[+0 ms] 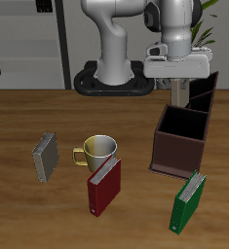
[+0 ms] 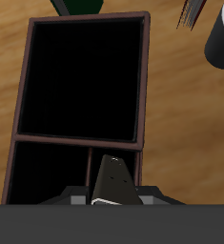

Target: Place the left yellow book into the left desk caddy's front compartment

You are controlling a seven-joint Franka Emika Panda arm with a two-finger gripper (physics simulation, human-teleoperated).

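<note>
- Above the dark reddish-brown open-top desk caddy (image 1: 181, 136) near the tabletop's back edge, the two-finger gripper (image 1: 180, 93) is clamped on the thin grey, yellow-spined book (image 1: 180, 96).
- Book (image 2: 113, 181) hangs upright, edge down, probably so it can slip into a compartment.

The exterior view looks down from the front and above, taking in the whole worktop (image 1: 28, 117) from some way off. The wrist view looks straight down from the gripper (image 2: 113, 186), close over the caddy (image 2: 85, 152). Both views share that caddy (image 1: 179, 136).
</note>
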